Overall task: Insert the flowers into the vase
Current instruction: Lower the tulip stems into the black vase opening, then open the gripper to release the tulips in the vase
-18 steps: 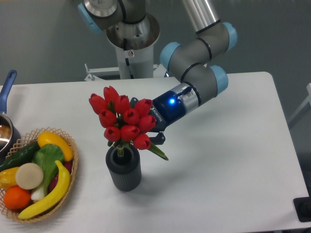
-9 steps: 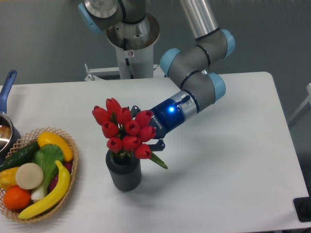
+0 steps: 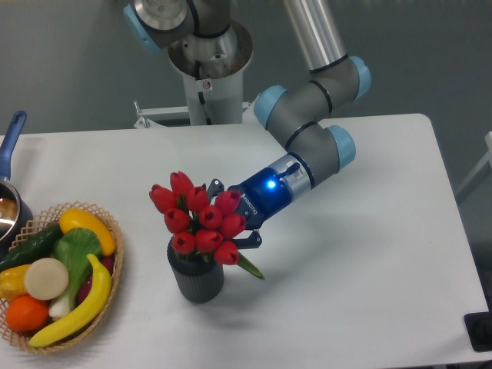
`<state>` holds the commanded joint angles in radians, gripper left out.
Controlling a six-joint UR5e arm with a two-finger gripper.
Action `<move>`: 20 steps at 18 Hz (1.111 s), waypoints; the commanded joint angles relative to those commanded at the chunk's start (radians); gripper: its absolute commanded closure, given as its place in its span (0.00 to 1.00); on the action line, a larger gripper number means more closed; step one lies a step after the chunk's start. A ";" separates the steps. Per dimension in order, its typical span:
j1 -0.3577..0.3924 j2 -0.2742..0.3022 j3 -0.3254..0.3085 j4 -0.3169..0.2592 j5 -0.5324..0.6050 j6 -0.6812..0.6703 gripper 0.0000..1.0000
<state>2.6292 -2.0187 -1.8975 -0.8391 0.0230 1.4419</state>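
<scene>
The flowers (image 3: 198,218), a tight bunch of red tulip buds with green leaves, stand with their stems down inside the mouth of the dark grey ribbed vase (image 3: 197,277), and the lowest buds rest at its rim. The vase stands upright on the white table. My gripper (image 3: 229,219) reaches in from the right behind the bunch; one finger shows above the buds and one below, around the bunch. The buds hide the finger pads, so I cannot see whether they are pressing on it.
A wicker basket (image 3: 115,261) with fruit and vegetables sits at the front left of the table (image 3: 369,269). A pot with a blue handle (image 3: 11,134) is at the left edge. The robot base (image 3: 209,73) stands at the back.
The gripper and the flowers have moved down and slightly right; the stems have sunk deeper into the vase, and the buds now sit at its rim.
</scene>
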 joint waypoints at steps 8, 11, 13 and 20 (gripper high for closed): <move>0.000 -0.005 -0.031 0.000 0.002 0.048 0.66; 0.000 -0.005 -0.029 0.000 0.002 0.048 0.55; 0.000 -0.005 -0.029 0.000 0.002 0.049 0.45; 0.000 0.000 -0.031 0.000 0.014 0.048 0.39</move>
<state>2.6292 -2.0187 -1.9282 -0.8391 0.0367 1.4895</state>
